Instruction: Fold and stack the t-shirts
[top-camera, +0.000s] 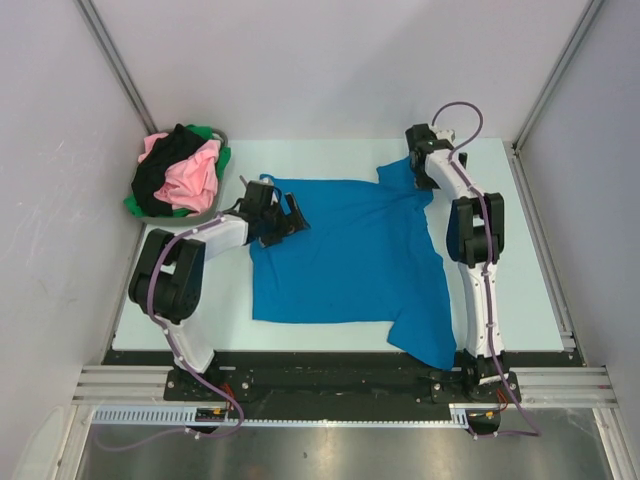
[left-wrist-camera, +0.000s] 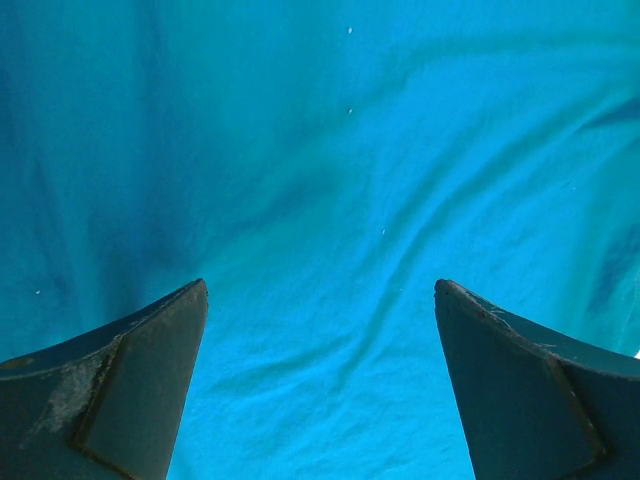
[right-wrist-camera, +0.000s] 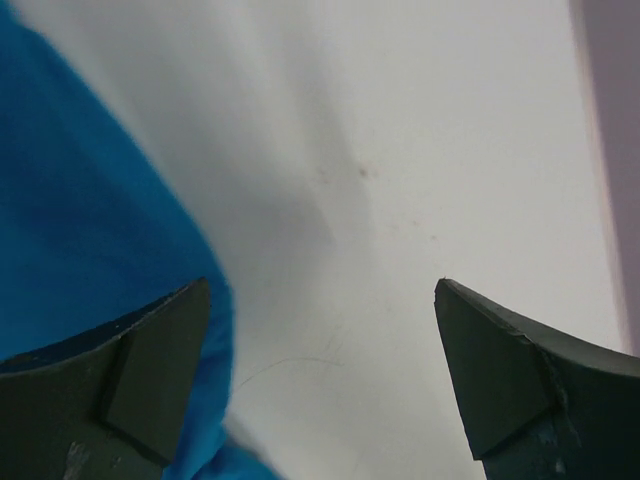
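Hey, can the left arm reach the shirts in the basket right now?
Likely yes: the basket sits close to the left pincer, nothing stands between them, and the pincer is open and empty.

- The spread t-shirt (top-camera: 345, 255) is lying flat across the middle of the table (top-camera: 530, 290).
- The basket (top-camera: 226, 140) is sitting at the far-left corner, holding the other t-shirts (top-camera: 185, 175).
- The left gripper (left-wrist-camera: 320, 285) is hanging over the spread t-shirt's far-left part, and the right gripper (right-wrist-camera: 320, 285) over its far-right edge.

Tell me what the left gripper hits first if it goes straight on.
The blue shirt: the open left gripper points squarely at its wrinkled cloth with nothing between, though depth is unclear.
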